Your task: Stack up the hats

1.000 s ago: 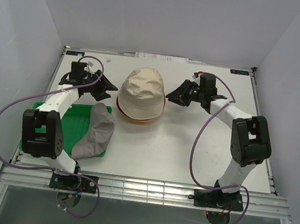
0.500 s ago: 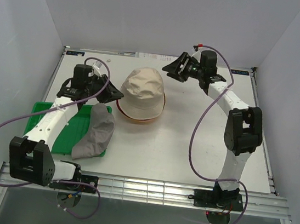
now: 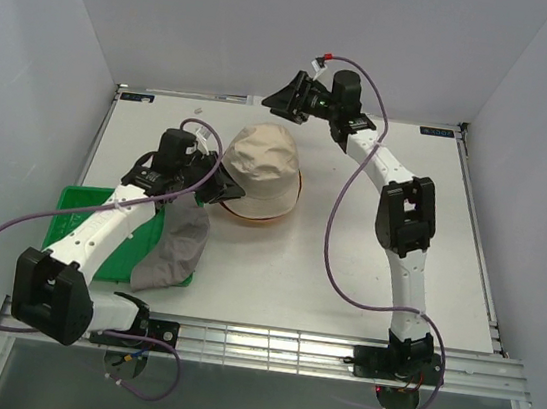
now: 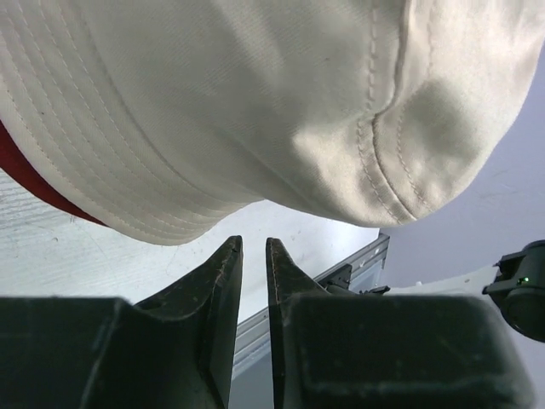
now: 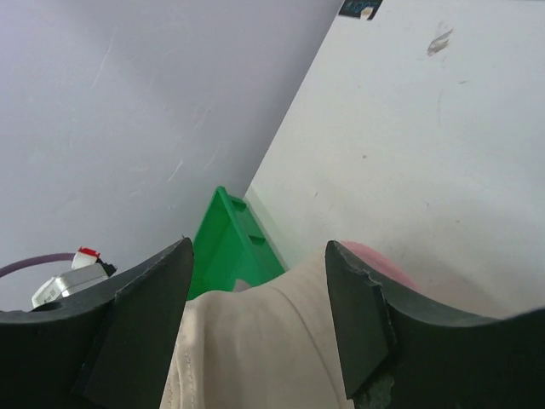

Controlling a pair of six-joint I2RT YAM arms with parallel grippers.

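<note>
1. White table (image 3: 273,285) fills the middle of the overhead view.
2. Green tray (image 3: 118,253) lies at the lower left of the table.
3. Cream hat (image 3: 262,163) sits crown up at the centre, on top of a stack. A dark red brim (image 4: 38,187) and a pink edge (image 5: 379,260) peek out beneath it.
4. Grey hat (image 3: 175,247) lies crumpled, apart from the stack, half on the tray's right side and half on the table.
5. Left gripper (image 3: 227,190) sits at the cream hat's lower-left brim. Its jaws are narrowed to a thin slit, with nothing between them.
6. Right gripper (image 3: 279,99) hangs above the stack's upper edge, jaws spread wide and empty.
</note>
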